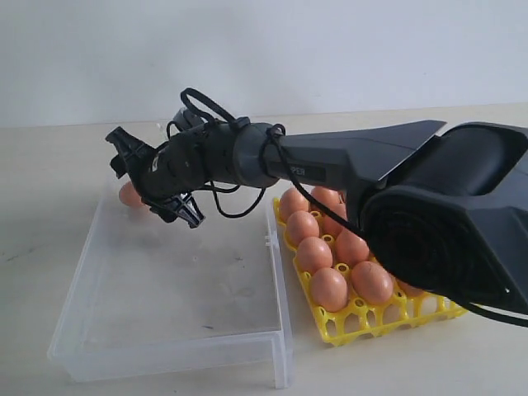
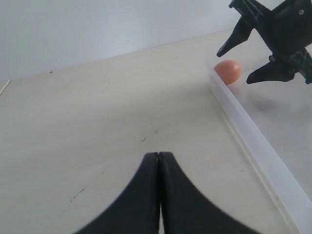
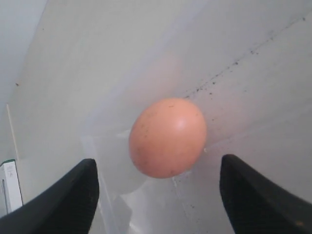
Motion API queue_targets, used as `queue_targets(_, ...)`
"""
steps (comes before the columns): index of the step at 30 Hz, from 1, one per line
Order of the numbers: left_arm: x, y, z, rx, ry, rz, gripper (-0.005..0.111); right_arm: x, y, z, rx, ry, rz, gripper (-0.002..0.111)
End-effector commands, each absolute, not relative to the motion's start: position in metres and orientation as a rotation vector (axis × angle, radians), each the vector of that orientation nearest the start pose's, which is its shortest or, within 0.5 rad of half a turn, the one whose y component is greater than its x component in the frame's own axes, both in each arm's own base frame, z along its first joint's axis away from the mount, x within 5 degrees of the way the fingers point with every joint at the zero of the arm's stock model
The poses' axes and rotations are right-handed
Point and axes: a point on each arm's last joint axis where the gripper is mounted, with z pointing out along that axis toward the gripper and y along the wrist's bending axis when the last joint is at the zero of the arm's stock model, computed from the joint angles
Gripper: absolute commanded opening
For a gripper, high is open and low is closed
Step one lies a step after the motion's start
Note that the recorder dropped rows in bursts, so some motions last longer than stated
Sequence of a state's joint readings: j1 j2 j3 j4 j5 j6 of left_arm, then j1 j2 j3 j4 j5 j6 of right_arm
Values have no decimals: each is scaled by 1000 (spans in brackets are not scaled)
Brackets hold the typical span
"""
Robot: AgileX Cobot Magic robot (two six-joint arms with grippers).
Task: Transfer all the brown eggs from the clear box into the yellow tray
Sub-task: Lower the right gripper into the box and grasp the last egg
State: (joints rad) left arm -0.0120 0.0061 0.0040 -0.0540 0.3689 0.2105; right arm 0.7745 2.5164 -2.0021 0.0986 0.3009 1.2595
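Over the pale tabletop [image 2: 97, 122], our right gripper [image 3: 157, 161] hangs released by the lone orange-brown egg [image 3: 168, 136] in the shallow clear plastic box [image 1: 165, 359]; our left gripper [image 2: 158, 156] is clenched, empty.

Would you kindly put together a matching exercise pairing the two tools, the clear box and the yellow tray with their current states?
Things:
1. left tool
2. right tool
3. clear box
4. yellow tray

States:
A. filled with many eggs
B. open, with one finger on each side of an egg
C. shut, over bare table
D. holds a single egg

Pairs: 1-C, 2-B, 3-D, 4-A.
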Motion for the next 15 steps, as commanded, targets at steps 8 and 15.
queue_targets(8, 53, -3, 181, 161, 1837, 76, 0, 405, 396, 104, 719, 2448, 1029, 68)
queue_targets(15, 53, -3, 181, 161, 1837, 76, 0, 407, 398, 96, 734, 2442, 1036, 68)
